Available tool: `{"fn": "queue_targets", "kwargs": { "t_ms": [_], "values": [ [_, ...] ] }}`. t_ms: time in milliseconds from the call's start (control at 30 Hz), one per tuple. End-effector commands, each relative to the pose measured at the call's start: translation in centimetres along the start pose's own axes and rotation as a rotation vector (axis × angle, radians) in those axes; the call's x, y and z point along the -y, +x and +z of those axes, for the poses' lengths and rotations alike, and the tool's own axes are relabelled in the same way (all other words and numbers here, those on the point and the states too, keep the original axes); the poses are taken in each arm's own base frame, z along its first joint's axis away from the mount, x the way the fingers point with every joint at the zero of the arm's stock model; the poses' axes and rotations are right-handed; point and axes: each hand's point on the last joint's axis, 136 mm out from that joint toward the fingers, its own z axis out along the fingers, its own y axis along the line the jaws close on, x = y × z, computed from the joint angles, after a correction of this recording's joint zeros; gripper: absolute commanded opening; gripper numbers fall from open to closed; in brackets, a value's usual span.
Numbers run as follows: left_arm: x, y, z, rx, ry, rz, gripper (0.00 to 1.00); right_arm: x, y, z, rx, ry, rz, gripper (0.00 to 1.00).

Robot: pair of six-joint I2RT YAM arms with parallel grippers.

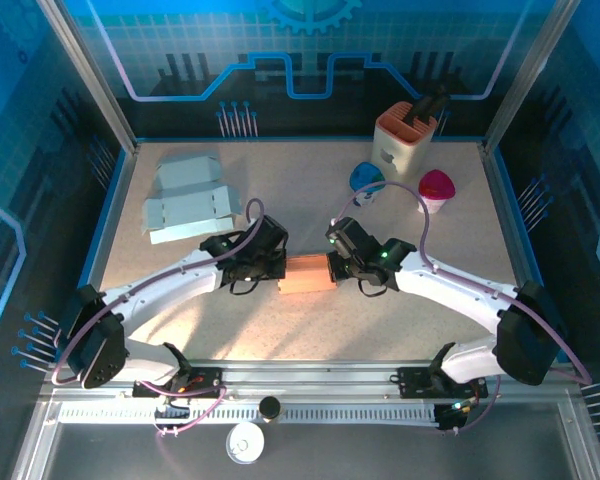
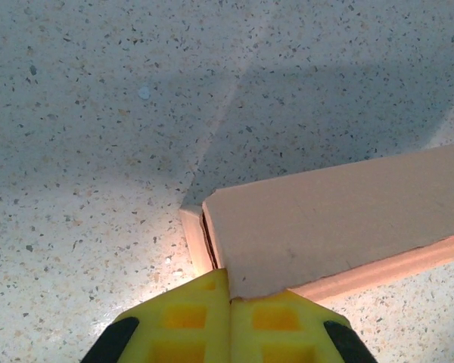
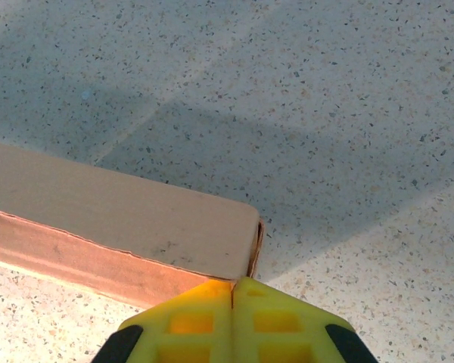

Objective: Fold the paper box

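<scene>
Left gripper (image 2: pixel 228 296) and right gripper (image 3: pixel 233 293), both closed, flank the paper box (image 1: pixel 308 273); blue cartons (image 1: pixel 185 200) lie behind

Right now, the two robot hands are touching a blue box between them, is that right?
Not quite. The box between the left gripper and the right gripper is orange, not blue; the top view shows it. The blue cardboard lies flat farther back, untouched.

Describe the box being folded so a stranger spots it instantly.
Look at the centre of the table. The paper box lies there, between the left gripper and right gripper. It is orange; the flat cardboard back left is pale blue.
</scene>
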Motion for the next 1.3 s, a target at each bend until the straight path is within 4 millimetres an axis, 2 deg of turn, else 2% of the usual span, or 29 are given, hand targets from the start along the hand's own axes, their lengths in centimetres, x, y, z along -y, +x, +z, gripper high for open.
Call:
{"fn": "queue_targets", "kwargs": {
  "t_ms": [0, 167, 200, 300, 467, 667, 767, 933, 1033, 1267],
  "values": [
    [1.0, 1.2, 0.2, -0.036, 0.068, 0.025, 0.00, -1.4, 0.1, -0.4, 0.007, -0.082, 0.028, 0.15],
    [0.9, 1.6, 0.4, -0.029, 0.049, 0.034, 0.00, -1.4, 0.1, -2.7, 0.060, -0.156, 0.159, 0.45],
    [0.9, 1.6, 0.4, -0.024, 0.044, 0.037, 0.00, -1.0, 0.7, -2.8, 0.063, -0.166, 0.205, 0.51],
    [1.0, 1.6, 0.3, -0.012, 0.033, 0.037, 0.00, 0.0, 0.7, -4.0, 0.111, -0.226, 0.391, 0.63],
    [1.0, 1.6, 0.0, 0.012, 0.017, 0.039, 0.00, 1.5, 0.7, -5.2, 0.177, -0.310, 0.692, 0.76],
    [1.6, 1.8, -0.3, 0.025, 0.007, 0.055, 0.00, 1.4, 0.7, -4.4, 0.178, -0.474, 1.065, 0.81],
    [2.0, 1.8, -0.4, 0.034, 0.003, 0.061, 0.00, 0.9, 0.7, -3.5, 0.150, -0.528, 1.172, 0.82],
    [2.1, 1.8, -0.6, 0.050, -0.009, 0.064, 0.00, 0.2, 0.6, -2.4, 0.116, -0.560, 1.232, 0.80],
    [2.1, 1.8, -0.8, 0.061, -0.011, 0.062, 0.00, -0.1, 1.3, -1.9, 0.079, -0.566, 1.261, 0.75],
    [2.6, 2.0, -0.7, 0.063, 0.000, 0.064, 0.00, 0.7, 2.9, -1.0, 0.050, -0.514, 1.281, 0.64]
  ]
}}
